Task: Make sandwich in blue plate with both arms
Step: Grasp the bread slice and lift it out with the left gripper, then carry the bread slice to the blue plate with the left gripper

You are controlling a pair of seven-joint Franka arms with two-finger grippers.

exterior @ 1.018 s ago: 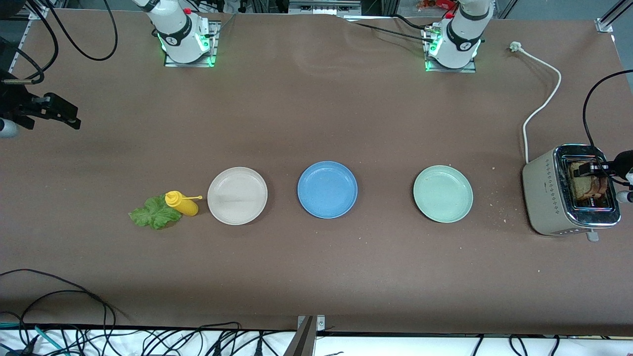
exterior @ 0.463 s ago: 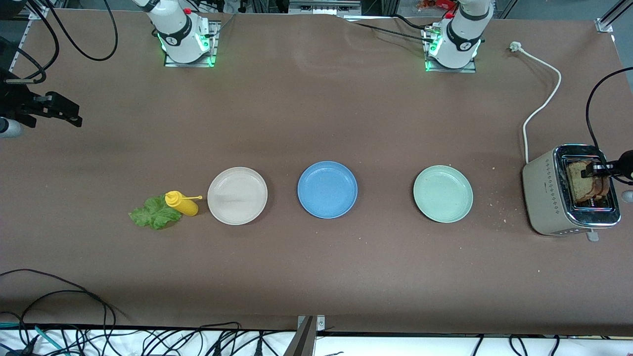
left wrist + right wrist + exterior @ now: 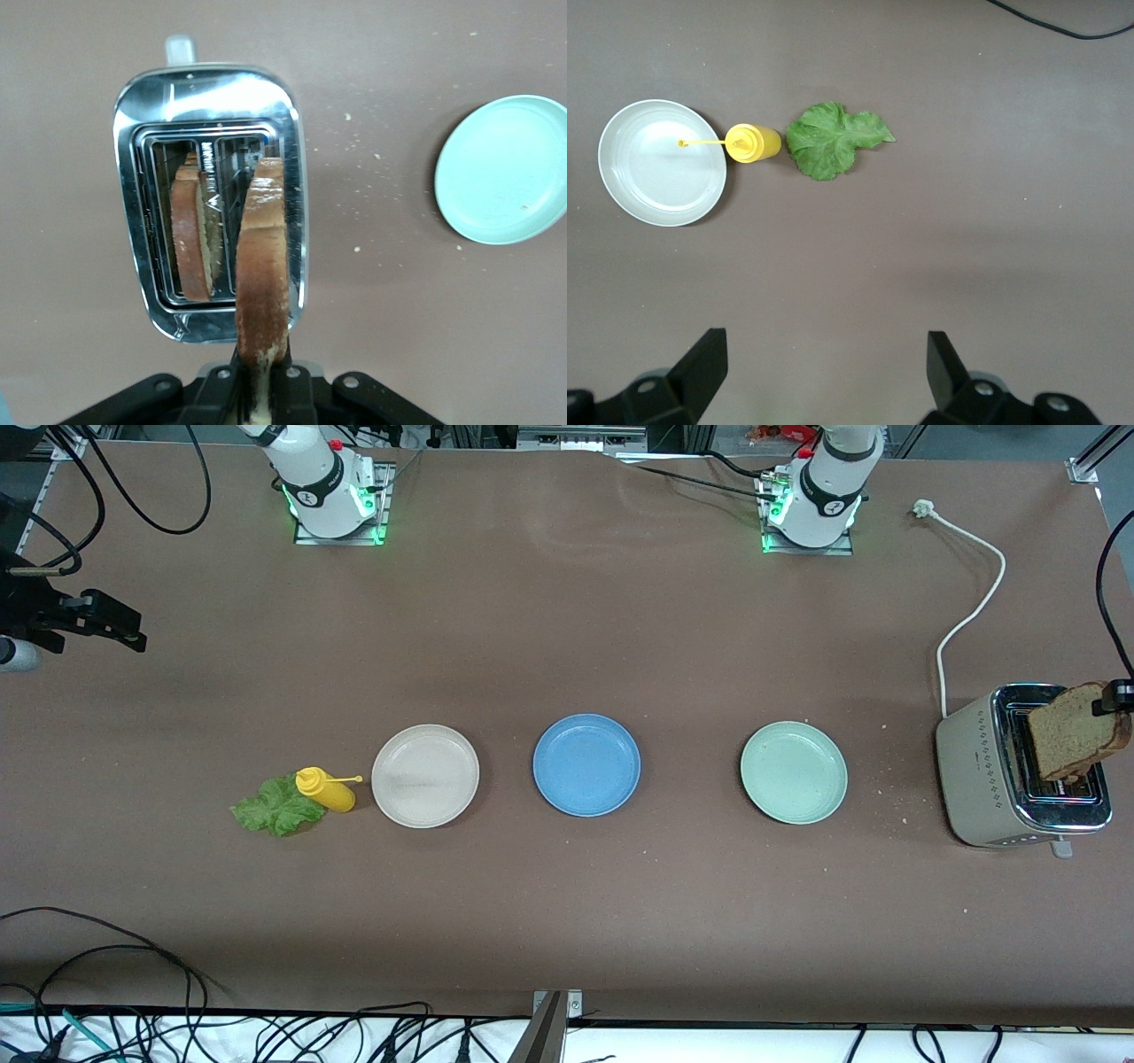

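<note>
1. Front view: the blue plate point(image 3: 586, 765) sits bare between a beige plate point(image 3: 425, 776) and a green plate point(image 3: 794, 772). Over the toaster point(image 3: 1019, 775), the left gripper point(image 3: 1118, 695) pinches a bread slice point(image 3: 1075, 731).
2. Left wrist view: that slice point(image 3: 263, 266) hangs above the toaster point(image 3: 213, 199); another slice point(image 3: 190, 232) stands inside.
3. Right wrist view: the right gripper point(image 3: 824, 367), fingers wide, waits near the lettuce point(image 3: 833, 139) and mustard bottle point(image 3: 752, 142).

No readable text, labels or numbers anywhere except the brand lettering on the toaster's top.
</note>
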